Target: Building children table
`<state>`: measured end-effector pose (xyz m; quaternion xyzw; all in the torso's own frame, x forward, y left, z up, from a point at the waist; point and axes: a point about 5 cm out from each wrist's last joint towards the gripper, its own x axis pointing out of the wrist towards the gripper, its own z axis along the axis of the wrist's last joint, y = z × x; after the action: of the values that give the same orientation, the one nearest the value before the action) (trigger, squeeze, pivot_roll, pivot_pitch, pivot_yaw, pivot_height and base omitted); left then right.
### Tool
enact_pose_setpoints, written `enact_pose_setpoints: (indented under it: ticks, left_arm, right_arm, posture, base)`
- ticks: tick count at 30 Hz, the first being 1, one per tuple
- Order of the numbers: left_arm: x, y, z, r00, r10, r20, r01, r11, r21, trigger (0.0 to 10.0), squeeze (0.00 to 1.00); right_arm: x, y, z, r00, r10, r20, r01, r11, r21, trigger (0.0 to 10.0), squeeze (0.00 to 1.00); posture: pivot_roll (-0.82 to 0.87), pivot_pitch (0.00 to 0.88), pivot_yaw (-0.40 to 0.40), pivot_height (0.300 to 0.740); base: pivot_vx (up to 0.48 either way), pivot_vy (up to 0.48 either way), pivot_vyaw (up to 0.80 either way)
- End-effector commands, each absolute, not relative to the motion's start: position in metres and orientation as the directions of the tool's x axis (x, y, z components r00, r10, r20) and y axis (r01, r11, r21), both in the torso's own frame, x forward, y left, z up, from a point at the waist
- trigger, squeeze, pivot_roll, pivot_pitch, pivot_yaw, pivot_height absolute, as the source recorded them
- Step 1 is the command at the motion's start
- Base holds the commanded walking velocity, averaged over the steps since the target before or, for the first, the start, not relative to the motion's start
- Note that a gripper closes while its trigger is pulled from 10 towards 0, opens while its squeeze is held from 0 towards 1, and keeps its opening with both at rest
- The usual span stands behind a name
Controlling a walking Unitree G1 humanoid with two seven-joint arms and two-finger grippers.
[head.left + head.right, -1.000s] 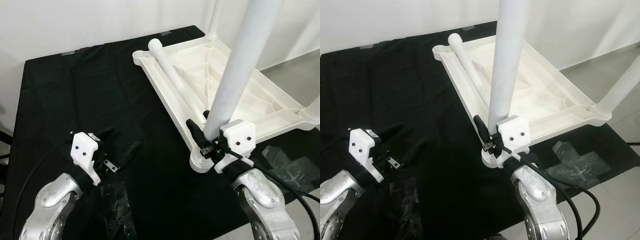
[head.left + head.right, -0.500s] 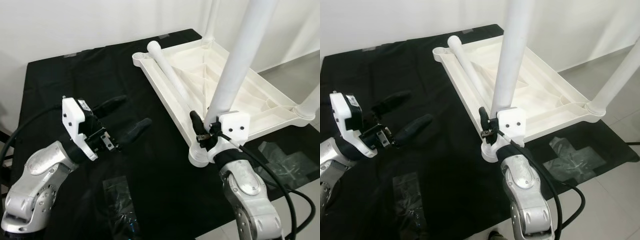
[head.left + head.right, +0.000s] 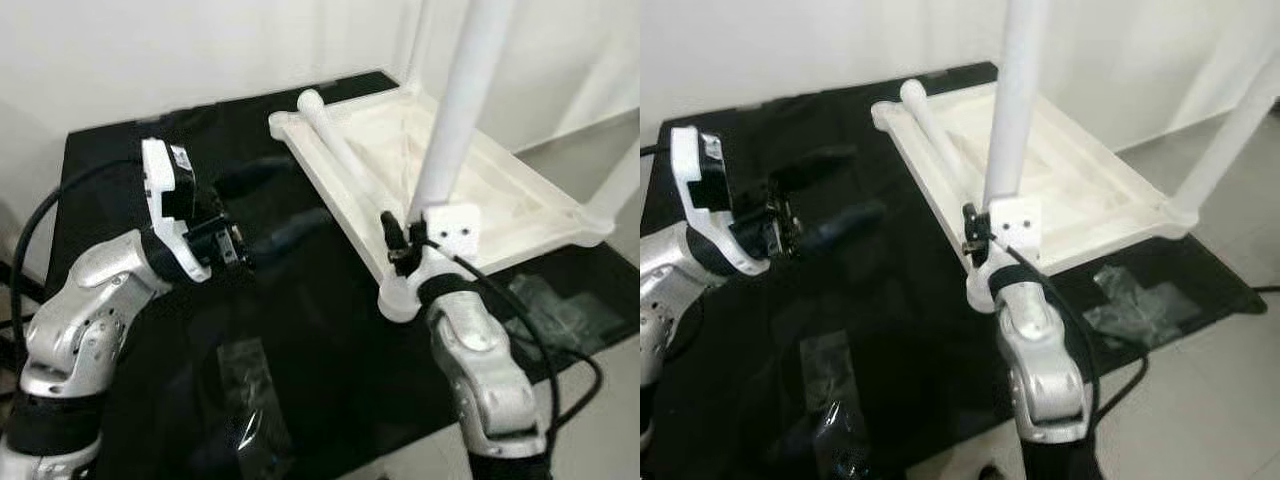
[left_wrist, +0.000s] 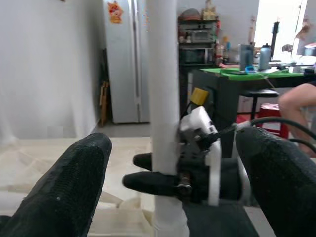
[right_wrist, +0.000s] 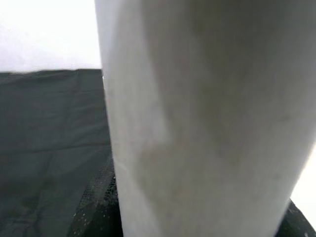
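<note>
The white table top (image 3: pixel 505 195) lies upside down on the black cloth (image 3: pixel 130 170). A white leg (image 3: pixel 455 110) stands upright in its near corner socket. My right gripper (image 3: pixel 405 240) is shut on that leg just above the socket, and the leg (image 5: pixel 197 123) is very close in the right wrist view. My left gripper (image 3: pixel 300 195) is open and raised above the cloth, left of the table top, pointing at the upright leg (image 4: pixel 163 98). Its two fingers (image 4: pixel 74 182) frame the leg from a distance. A loose leg (image 3: pixel 335 140) lies along the table top's left rim.
Two more legs stand at the far corner (image 3: pixel 418 40) and right corner (image 3: pixel 618 180). Clear plastic wrap lies on the cloth at the front (image 3: pixel 245 400) and right (image 3: pixel 545 300). Bare floor lies to the right. A person's leg (image 4: pixel 296 98) and a fridge (image 4: pixel 123 59) are beyond.
My left gripper has risen from the cloth and swung right toward the upright leg, staying open. The right gripper keeps its hold. The camera has shifted.
</note>
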<state>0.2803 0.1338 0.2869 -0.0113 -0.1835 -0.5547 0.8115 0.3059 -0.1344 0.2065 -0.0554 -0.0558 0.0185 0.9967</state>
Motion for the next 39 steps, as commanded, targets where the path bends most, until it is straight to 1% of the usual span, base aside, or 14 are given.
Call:
enact_pose_setpoints:
  ticks: [1,4,5,6,8,9,11,12,18,22,25,30,33,39]
  left_arm:
    - [0.284,0.121,0.283,0.269,-0.921,0.283,0.926,0.328,0.186,10.0,1.0]
    - [0.284,0.121,0.283,0.269,-0.921,0.283,0.926,0.328,0.186,10.0,1.0]
    - [0.289,0.11,0.283,0.267,-0.924,0.272,0.926,0.325,0.194,10.0,1.0]
    - [0.289,0.11,0.283,0.267,-0.924,0.272,0.926,0.325,0.194,10.0,1.0]
    - [0.306,0.086,0.287,0.303,-0.915,0.265,0.911,0.36,0.199,10.0,1.0]
    - [0.306,0.086,0.287,0.303,-0.915,0.265,0.911,0.36,0.199,10.0,1.0]
    - [0.312,0.078,0.291,0.319,-0.905,0.281,0.908,0.377,0.184,10.0,0.97]
    - [0.315,0.076,0.293,0.317,-0.901,0.297,0.91,0.377,0.173,10.0,0.0]
    - [0.318,0.072,0.298,0.311,-0.893,0.326,0.914,0.375,0.153,10.0,0.0]
    - [0.319,0.068,0.3,0.301,-0.891,0.34,0.919,0.366,0.145,10.0,0.0]
    - [0.32,0.067,0.301,0.301,-0.889,0.344,0.92,0.365,0.139,10.0,0.0]
    - [0.323,0.062,0.303,0.301,-0.889,0.344,0.921,0.364,0.136,10.0,0.0]
    - [0.324,0.061,0.305,0.297,-0.892,0.341,0.922,0.361,0.14,10.0,0.0]
    - [0.33,0.057,0.308,0.332,-0.894,0.301,0.905,0.392,0.166,10.0,0.0]
  right_arm:
    - [0.312,-0.146,0.162,0.994,-0.022,-0.112,0.008,0.992,-0.125,10.0,0.0]
    - [0.312,-0.146,0.162,0.994,-0.022,-0.112,0.008,0.992,-0.125,10.0,0.0]
    - [0.315,-0.144,0.163,0.994,-0.013,-0.107,0.0,0.992,-0.124,10.0,0.0]
    - [0.315,-0.144,0.163,0.994,-0.013,-0.107,0.0,0.992,-0.124,10.0,0.0]
    - [0.32,-0.135,0.167,0.995,0.021,-0.093,-0.031,0.993,-0.114,10.0,0.0]
    - [0.32,-0.135,0.167,0.995,0.021,-0.093,-0.031,0.993,-0.114,10.0,0.0]
    - [0.321,-0.13,0.167,0.995,0.039,-0.092,-0.049,0.993,-0.109,10.0,0.0]
    - [0.322,-0.128,0.167,0.994,0.049,-0.094,-0.059,0.993,-0.104,10.0,0.0]
    - [0.323,-0.124,0.165,0.992,0.075,-0.102,-0.085,0.992,-0.095,10.0,0.0]
    - [0.328,-0.111,0.166,0.979,0.173,-0.11,-0.182,0.98,-0.075,10.0,0.0]
    - [0.329,-0.108,0.168,0.975,0.196,-0.102,-0.203,0.977,-0.066,10.0,0.0]
    - [0.33,-0.092,0.176,0.953,0.297,-0.064,-0.3,0.953,-0.033,10.0,0.0]
    - [0.33,-0.087,0.176,0.947,0.314,-0.065,-0.316,0.948,-0.029,10.0,0.0]
    - [0.329,-0.084,0.174,0.943,0.327,-0.064,-0.329,0.944,-0.022,10.0,0.0]
  posture:
    - [-0.06,0.158,0.039,0.74]
    - [-0.06,0.158,0.039,0.74]
    - [-0.06,0.156,0.038,0.74]
    - [-0.06,0.156,0.038,0.74]
    - [-0.06,0.149,0.038,0.74]
    - [-0.06,0.149,0.038,0.74]
    - [-0.07,0.148,0.039,0.74]
    - [-0.07,0.149,0.039,0.74]
    - [-0.07,0.149,0.038,0.74]
    - [-0.06,0.145,0.032,0.74]
    - [-0.06,0.143,0.03,0.74]
    - [-0.06,0.141,0.031,0.74]
    - [-0.06,0.141,0.033,0.74]
    - [-0.06,0.143,0.038,0.74]
  base:
    - [0.0,0.0,0.0]
    - [0.0,0.0,0.0]
    - [0.0,0.0,0.0]
    - [0.0,0.0,0.0]
    - [0.0,0.0,0.0]
    - [0.0,0.0,0.0]
    - [0.0,0.0,0.0]
    - [0.0,0.0,0.0]
    - [0.0,0.0,0.0]
    - [0.0,0.0,0.0]
    - [0.0,0.0,0.0]
    - [0.0,0.0,0.0]
    - [0.0,0.0,0.0]
    - [0.0,0.0,0.0]
